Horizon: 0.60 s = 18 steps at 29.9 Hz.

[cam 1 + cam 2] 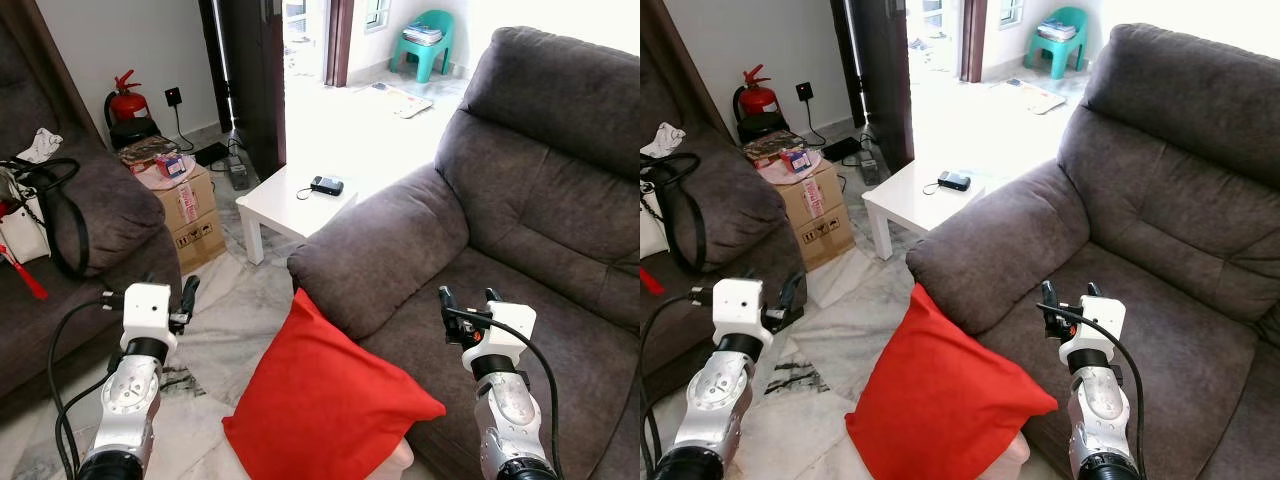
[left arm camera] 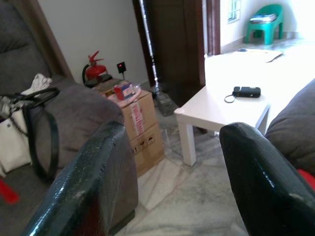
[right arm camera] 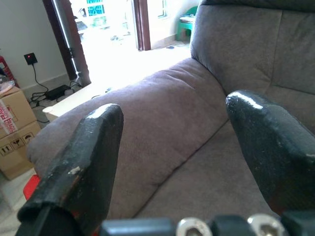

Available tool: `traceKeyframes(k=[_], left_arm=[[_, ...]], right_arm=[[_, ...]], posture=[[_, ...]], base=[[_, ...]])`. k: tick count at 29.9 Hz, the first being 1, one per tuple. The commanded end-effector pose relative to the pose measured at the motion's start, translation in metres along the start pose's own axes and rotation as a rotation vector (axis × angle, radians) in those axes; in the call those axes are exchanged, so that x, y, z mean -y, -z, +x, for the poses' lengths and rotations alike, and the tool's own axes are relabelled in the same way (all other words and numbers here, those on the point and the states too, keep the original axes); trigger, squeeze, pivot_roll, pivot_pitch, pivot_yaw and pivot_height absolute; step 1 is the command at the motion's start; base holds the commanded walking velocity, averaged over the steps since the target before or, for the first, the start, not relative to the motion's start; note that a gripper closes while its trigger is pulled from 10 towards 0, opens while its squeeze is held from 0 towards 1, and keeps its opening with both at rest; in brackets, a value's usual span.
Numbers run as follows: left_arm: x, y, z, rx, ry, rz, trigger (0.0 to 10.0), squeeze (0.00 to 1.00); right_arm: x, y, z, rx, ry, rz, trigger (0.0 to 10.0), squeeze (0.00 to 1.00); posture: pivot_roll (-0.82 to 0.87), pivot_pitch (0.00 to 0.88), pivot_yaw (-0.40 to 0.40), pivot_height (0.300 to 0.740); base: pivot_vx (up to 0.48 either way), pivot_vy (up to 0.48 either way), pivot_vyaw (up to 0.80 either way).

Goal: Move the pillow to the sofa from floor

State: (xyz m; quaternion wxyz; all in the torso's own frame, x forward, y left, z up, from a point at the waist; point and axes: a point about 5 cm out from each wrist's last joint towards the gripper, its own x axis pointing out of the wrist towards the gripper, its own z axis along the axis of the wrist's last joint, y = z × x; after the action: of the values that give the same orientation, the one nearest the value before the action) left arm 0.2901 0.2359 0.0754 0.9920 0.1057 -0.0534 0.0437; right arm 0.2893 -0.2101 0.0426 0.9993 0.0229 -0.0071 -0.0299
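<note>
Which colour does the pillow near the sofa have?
The pillow is plain red, without pattern. The left eye view shows it best.

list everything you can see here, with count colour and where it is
pillow: 1, red, leaning against the front of the right sofa, its lower end down by the floor
sofa: 1, dark grey, on the right
second sofa: 1, dark grey, on the left
handbag: 1, white with black straps, on the left sofa
side table: 1, white, between the sofas
small device: 1, black, on the side table
cardboard boxes: 2, brown, stacked beside the left sofa
fire extinguisher: 1, red, by the back wall
plastic chair: 1, teal, in the far room
left claw: 1, black fingers, open, raised above the floor
right claw: 1, black fingers, open, over the sofa seat
</note>
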Motion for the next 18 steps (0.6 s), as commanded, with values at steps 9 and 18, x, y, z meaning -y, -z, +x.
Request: traceKeyframes(k=[9,18], left_arm=[[0.001,0.000,0.001,-0.022,0.002,-0.031,10.0,0.00],[-0.023,0.002,-0.005,-0.036,-0.072,-0.007,10.0,0.00]], right_arm=[[-0.003,-0.005,0.006,0.007,-0.008,0.006,10.0,0.00],[-0.021,-0.002,0.012,-0.023,-0.057,0.016,10.0,0.00]], posture=[[0.17,0.000,-0.048,0.740],[0.19,0.000,-0.053,0.740]], base=[[0.000,0.000,0.00],[0.000,0.000,0.00]])
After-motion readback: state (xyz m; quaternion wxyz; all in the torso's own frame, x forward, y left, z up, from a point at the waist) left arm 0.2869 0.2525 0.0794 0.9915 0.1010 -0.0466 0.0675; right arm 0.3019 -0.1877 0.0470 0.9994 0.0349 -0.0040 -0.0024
